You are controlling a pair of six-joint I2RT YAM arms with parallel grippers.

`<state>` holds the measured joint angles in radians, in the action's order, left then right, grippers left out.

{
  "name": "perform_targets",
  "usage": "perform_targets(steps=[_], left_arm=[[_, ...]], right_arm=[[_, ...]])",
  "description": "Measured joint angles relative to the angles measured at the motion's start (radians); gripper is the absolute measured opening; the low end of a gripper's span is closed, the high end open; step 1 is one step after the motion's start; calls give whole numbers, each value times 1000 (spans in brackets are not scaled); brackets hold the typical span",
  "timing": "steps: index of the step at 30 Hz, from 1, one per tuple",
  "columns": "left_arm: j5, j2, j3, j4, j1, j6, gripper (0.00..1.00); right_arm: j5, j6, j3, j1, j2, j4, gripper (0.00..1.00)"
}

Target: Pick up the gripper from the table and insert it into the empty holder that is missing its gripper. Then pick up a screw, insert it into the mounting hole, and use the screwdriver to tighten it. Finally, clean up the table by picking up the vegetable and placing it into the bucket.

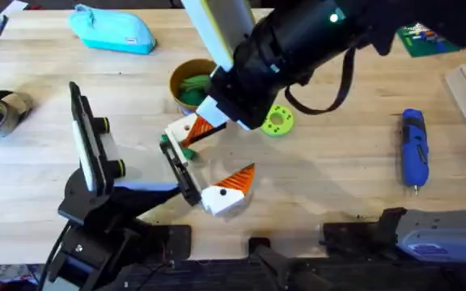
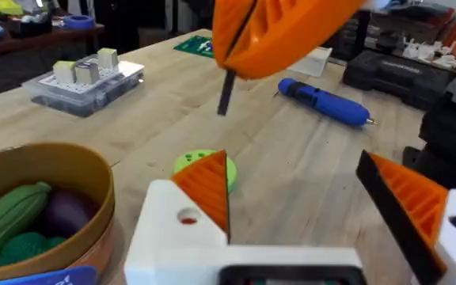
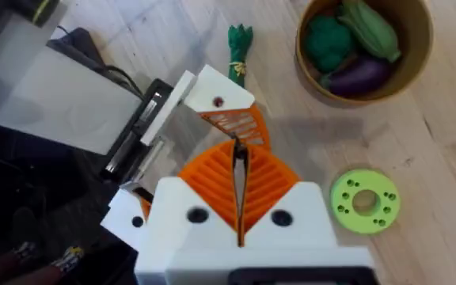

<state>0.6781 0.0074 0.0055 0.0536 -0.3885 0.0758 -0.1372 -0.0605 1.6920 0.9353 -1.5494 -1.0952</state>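
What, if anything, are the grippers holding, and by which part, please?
The right gripper pinches a thin dark screw-like pin by its upper end; the left gripper is open and empty.

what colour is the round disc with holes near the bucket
Lime green; the disc shows best in the right wrist view, beside the bucket.

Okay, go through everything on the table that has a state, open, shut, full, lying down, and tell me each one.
left claw, open, fingers wide apart
right claw, shut, pads pressed together
screwdriver, lying flat on the table
bucket, upright, holding vegetables
small green vegetable, lying on the table outside the bucket
green disc, lying flat on the table
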Motion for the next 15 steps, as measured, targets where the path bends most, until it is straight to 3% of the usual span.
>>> perform_targets(steps=[15], left_arm=[[11,0,0,0,0,0,990]], right_arm=[[-3,0,1,29,-81,19,6]])
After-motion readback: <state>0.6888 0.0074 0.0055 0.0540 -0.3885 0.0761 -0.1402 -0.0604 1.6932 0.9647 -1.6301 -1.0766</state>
